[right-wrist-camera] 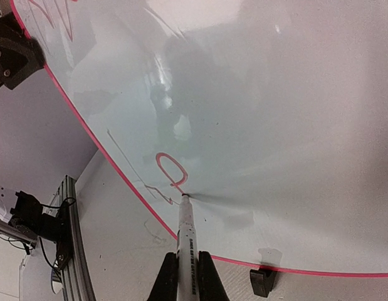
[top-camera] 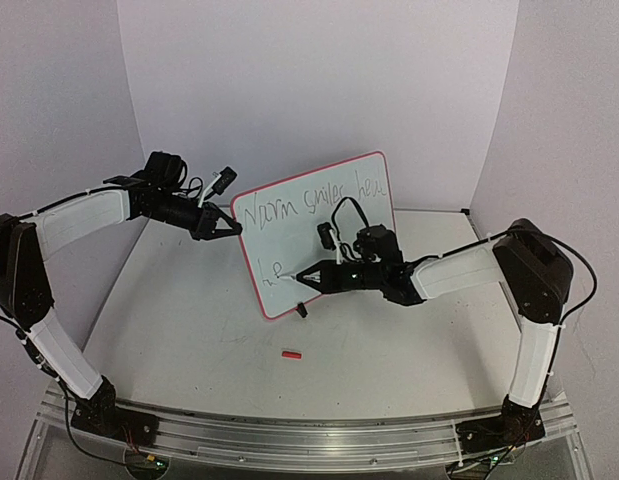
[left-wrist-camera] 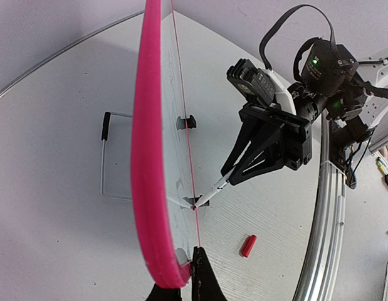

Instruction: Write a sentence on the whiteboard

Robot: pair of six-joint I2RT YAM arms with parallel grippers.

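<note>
You had the whiteboard [top-camera: 289,245] standing tilted on the desk [top-camera: 189,330], with your left fingers [left-wrist-camera: 200,276] clamped on its left edge. Your right fingers [right-wrist-camera: 165,279] were closed on the marker [right-wrist-camera: 187,251], its tip touching the whiteboard's lower left. There the sentence [top-camera: 314,200] had its second line barely begun. Next, I judge, you needed light, steady strokes rightward without tipping it.

One whiteboard [top-camera: 289,255], one marker [right-wrist-camera: 187,241], one cap [top-camera: 290,353]

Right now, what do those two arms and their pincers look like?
The left arm and right arm have white shells between chunky black joints, with thin black cables looping alongside. The left pincer and right pincer are black, triangular, open-framed.
</note>
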